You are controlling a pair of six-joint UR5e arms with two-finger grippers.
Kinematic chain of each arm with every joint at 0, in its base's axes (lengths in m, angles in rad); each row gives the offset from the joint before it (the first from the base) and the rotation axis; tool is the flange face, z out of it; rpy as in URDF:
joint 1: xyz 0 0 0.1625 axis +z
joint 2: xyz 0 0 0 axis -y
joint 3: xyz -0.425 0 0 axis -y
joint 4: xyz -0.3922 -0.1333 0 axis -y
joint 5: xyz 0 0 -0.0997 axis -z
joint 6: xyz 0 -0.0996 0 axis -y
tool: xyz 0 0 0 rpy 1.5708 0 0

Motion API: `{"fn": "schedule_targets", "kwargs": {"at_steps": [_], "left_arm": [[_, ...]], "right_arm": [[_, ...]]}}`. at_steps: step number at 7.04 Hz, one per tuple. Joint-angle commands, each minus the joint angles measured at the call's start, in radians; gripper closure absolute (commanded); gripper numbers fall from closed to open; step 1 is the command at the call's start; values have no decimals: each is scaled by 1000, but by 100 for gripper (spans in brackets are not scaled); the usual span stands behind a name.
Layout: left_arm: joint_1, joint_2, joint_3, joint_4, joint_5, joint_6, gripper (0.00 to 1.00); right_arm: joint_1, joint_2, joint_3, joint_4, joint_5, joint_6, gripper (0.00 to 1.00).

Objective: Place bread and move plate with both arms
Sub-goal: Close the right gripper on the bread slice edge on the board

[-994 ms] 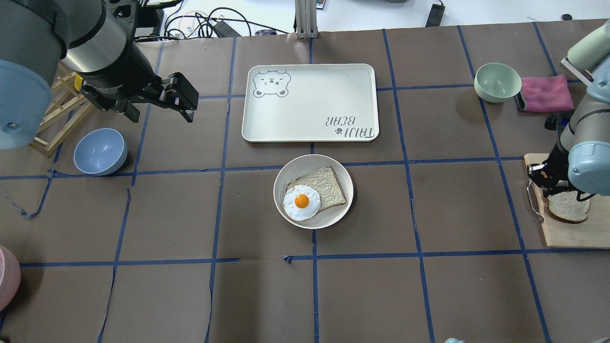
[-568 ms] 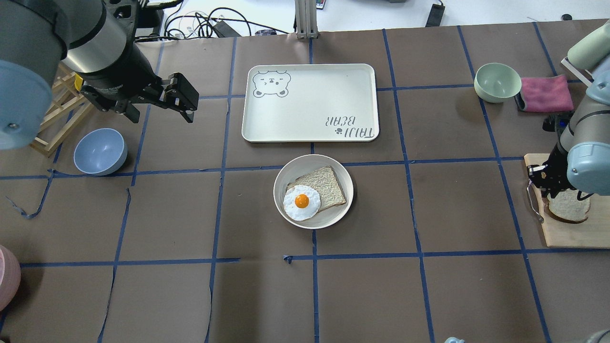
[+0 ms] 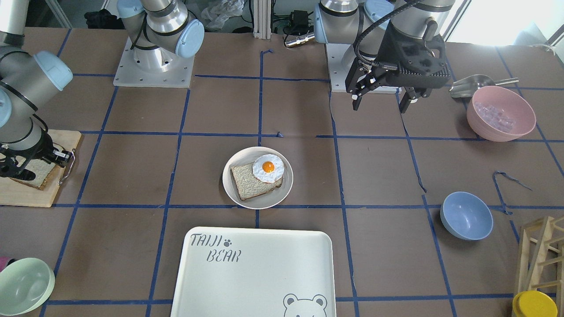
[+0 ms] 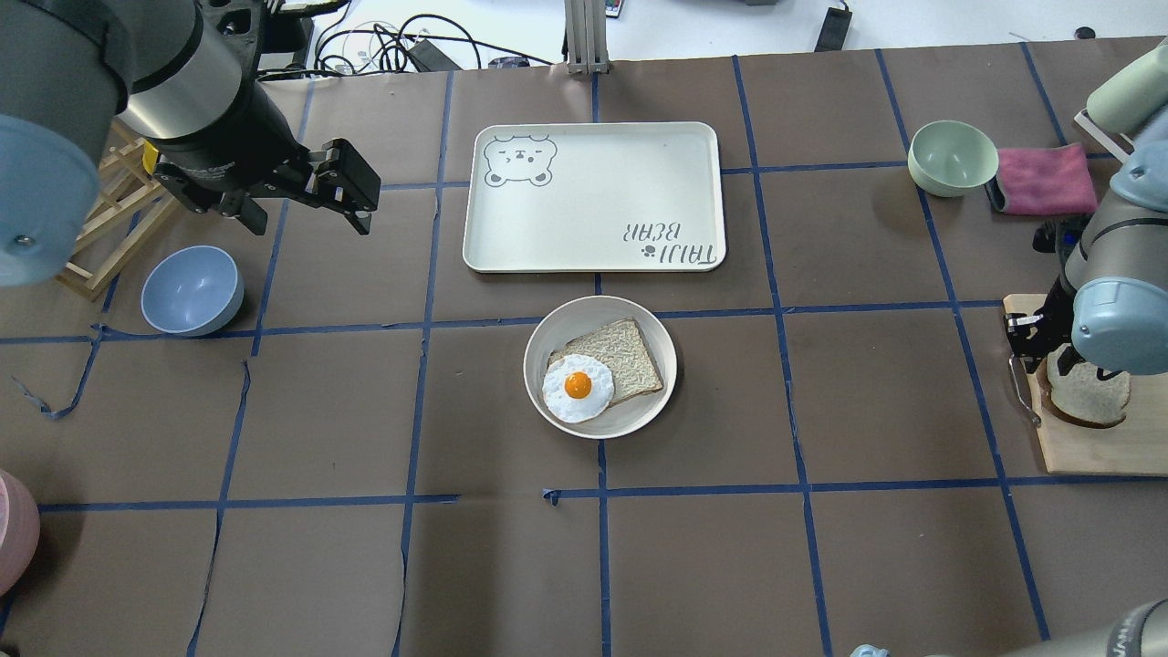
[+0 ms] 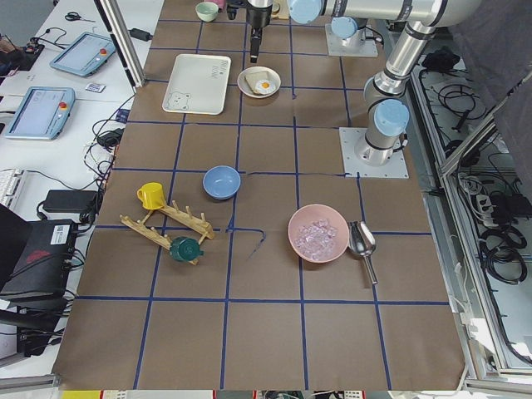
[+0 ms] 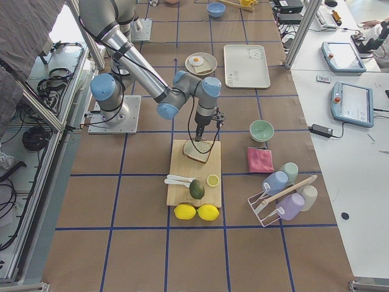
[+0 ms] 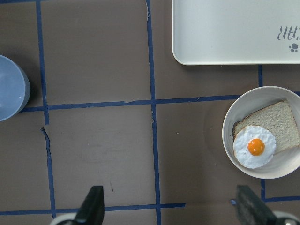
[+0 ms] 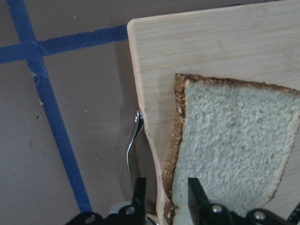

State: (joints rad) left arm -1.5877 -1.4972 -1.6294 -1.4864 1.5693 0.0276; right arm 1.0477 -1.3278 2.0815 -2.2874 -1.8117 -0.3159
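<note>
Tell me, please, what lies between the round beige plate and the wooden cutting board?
Only bare brown paper crossed by blue tape, in the overhead view.

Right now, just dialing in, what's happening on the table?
The right gripper is down at the wooden cutting board, fingers straddling the crust edge of the bread; whether they have clamped is unclear. The left gripper hangs open above the table, holding nothing. The plate sits mid-table carrying another slice and a fried egg, beside the TAIJI BEAR tray.
</note>
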Motion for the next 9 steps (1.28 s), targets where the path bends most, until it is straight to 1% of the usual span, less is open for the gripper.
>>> {"fn": "schedule_targets", "kwargs": {"at_steps": [1, 4, 5, 6, 7, 9], "left_arm": [[0, 0, -1, 0, 0, 0, 0], [0, 0, 0, 0, 0, 0, 0], [0, 0, -1, 0, 0, 0, 0], [0, 0, 0, 0, 0, 0, 0], [0, 0, -1, 0, 0, 0, 0], [0, 0, 0, 0, 0, 0, 0]], "right_arm": [[0, 4, 2, -7, -3, 0, 67], [-11, 32, 2, -9, -34, 1, 67], [-20, 30, 0, -9, -32, 1, 72], [-21, 30, 0, -7, -32, 9, 97], [-22, 30, 0, -6, -32, 15, 100], [-22, 22, -3, -1, -34, 18, 100]]}}
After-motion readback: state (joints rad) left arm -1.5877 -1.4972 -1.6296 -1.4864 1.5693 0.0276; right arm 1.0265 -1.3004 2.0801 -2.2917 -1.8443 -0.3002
